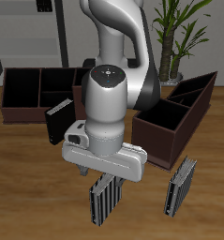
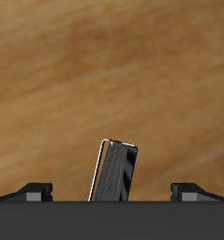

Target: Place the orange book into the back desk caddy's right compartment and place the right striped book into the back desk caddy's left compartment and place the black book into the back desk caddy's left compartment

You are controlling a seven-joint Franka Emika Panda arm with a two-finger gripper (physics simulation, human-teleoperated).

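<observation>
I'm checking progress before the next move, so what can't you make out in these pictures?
Orange book: in neither view; whether the arm hides it, cannot tell.
Back desk caddy: exterior view, the arm covers one end.
Right striped book: exterior view, the gripper hides its top; wrist view, the gripper's body cuts off part.

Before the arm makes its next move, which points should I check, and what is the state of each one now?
1. Gripper open: ok, the fingers are wide apart.
2. Right striped book between the fingers: ok, roughly centred.
3. Book standing on edge: ok, though slightly tilted in the wrist view.
4. Fingers closed on the book: not ok, there are gaps on both sides.
5. Black book out of the way: ok, it stands farther back by the back desk caddy.
6. Caddy's left compartment free: cannot tell, the arm hides part of it.
</observation>
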